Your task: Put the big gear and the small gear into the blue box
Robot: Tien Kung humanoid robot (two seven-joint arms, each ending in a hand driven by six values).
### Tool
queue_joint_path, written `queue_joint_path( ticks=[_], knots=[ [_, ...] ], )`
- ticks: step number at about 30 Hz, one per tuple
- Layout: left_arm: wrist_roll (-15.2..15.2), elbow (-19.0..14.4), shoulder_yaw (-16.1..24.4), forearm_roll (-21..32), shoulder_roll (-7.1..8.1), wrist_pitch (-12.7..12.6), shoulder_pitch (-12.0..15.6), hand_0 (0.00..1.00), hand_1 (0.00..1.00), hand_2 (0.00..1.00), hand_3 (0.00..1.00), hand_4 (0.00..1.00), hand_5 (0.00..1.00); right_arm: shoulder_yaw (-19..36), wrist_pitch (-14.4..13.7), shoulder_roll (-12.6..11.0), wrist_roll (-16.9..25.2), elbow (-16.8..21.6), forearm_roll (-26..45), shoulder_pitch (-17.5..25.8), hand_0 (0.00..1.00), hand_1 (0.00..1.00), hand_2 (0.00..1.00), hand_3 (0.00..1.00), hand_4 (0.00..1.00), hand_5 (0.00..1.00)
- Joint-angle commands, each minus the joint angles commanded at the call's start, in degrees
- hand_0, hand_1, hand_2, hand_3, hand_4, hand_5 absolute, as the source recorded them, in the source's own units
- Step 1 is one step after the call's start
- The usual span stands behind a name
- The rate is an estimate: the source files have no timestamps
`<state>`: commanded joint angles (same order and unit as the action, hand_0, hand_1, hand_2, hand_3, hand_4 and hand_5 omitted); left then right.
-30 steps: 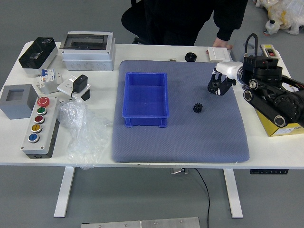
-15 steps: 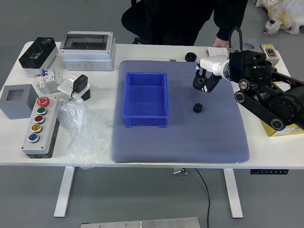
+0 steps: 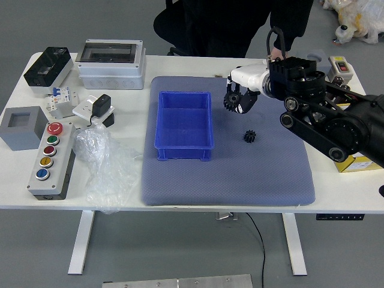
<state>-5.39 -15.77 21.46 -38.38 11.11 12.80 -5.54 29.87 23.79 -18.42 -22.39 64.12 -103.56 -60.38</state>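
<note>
Person point(image 3: 219, 30), right arm point(image 3: 339, 123); both edge-cropped

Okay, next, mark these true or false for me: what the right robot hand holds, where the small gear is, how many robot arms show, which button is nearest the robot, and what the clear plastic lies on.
1. The right robot hand holds the big gear. True.
2. The small gear lies inside the blue box. False: it lies on the mat, to the right of the box.
3. Two robot arms show in the picture. False: only the right arm does.
4. On the button panel, the blue button is nearest the robot. True.
5. The clear plastic lies on the mat. False: it lies on the white table, left of the mat.
</note>
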Motion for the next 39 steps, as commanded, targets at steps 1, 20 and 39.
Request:
queue_joint_path(
  ticks=[1,20,39],
  knots=[
    [-0.01,0.01,-0.12,0.06,0.0,0.0,0.02,0.861,0.83,0.826,0.777,0.6,0.375,-0.09,0.03,0.24,0.01,-0.09,0.08,-0.06,0.359,0.36,0.436,0.597,0.568,0.116],
    [0.08,0.08,-3.33,1.33,-0.01,0.12,-2.18,0.861,0.83,0.826,0.777,0.6,0.375,-2.4,0.15,6.64,0.08,-2.5,1.56,-3.16,0.359,0.36,0.436,0.595,0.566,0.129],
    [-0.03,0.13,-5.43,2.11,-0.39,0.09,-2.71,0.861,0.83,0.825,0.777,0.6,0.375,-2.67,-0.88,11.54,0.43,-4.67,2.32,-3.38,0.355,0.359,0.434,0.592,0.57,0.144]
  ],
)
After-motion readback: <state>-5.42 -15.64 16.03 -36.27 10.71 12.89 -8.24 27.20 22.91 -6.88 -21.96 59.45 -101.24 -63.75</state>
